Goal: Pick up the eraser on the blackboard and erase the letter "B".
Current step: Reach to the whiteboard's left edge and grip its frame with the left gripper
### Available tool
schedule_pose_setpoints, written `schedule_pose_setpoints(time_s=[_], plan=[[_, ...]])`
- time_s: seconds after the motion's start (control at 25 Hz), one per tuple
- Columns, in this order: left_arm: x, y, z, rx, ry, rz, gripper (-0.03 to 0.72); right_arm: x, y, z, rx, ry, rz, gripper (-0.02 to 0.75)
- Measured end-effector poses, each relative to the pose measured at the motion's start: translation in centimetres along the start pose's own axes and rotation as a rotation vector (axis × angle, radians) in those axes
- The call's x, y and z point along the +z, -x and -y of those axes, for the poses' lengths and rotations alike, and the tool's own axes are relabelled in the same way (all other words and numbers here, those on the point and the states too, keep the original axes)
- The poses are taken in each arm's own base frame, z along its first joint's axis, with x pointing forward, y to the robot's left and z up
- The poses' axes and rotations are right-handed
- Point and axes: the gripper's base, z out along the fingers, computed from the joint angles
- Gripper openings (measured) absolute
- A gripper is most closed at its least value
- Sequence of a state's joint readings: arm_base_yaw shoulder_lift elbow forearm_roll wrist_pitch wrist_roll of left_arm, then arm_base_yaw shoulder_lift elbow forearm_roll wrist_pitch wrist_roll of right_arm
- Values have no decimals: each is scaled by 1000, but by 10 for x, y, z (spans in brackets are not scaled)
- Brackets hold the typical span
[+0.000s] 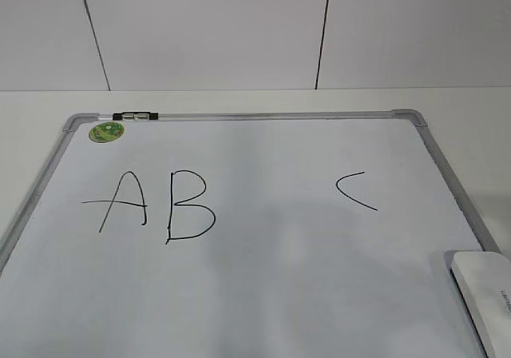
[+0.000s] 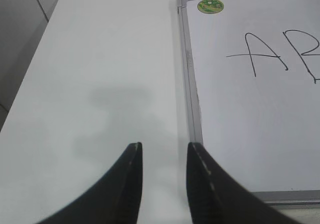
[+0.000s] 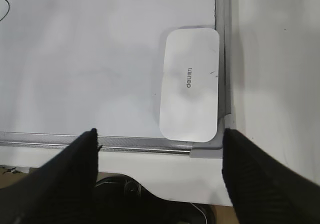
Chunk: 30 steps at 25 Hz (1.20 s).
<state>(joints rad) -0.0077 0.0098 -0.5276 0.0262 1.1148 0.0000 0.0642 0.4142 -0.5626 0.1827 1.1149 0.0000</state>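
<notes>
Eraser (image 3: 190, 84) lettering "deuan"; blackboard (image 1: 279, 294) reads "AB C".

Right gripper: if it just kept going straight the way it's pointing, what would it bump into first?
Most likely the eraser, lying between the open fingers' line at the blackboard corner. The right gripper might cross the grey frame first; depth is unclear.

**White table, one board on it**

A plain white table (image 1: 239, 101) fills the lower part of the exterior view, meeting a white panelled wall along the upper third. Directly on it lies the blackboard (image 1: 263, 286), flat, its grey frame spanning from lower left to lower right.
</notes>
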Motion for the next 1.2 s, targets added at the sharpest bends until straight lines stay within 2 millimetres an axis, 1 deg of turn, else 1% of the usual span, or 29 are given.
schedule_pose_setpoints(time_s=[0.32, 0.48, 0.6, 0.68, 0.84, 1.04, 1.2], plan=[[0, 0, 5, -26, -53, 0, 226, 7, 44, -3, 16, -7, -158, 598], [2, 1, 3, -14, -30, -15, 226, 17, 57, -3, 26, -10, -268, 596], [12, 7, 2, -11, -24, -88, 226, 27, 65, -2, 35, -14, -324, 596], [24, 13, 3, -10, -24, -172, 226, 32, 72, -1, 38, -15, -343, 595], [41, 30, 3, -8, -25, -305, 226, 38, 83, -1, 42, -17, -364, 594], [56, 60, 3, -7, -25, -371, 226, 41, 90, -1, 43, -17, -370, 594], [82, 88, 3, -6, -26, -429, 227, 42, 91, -1, 44, -18, -377, 594]])
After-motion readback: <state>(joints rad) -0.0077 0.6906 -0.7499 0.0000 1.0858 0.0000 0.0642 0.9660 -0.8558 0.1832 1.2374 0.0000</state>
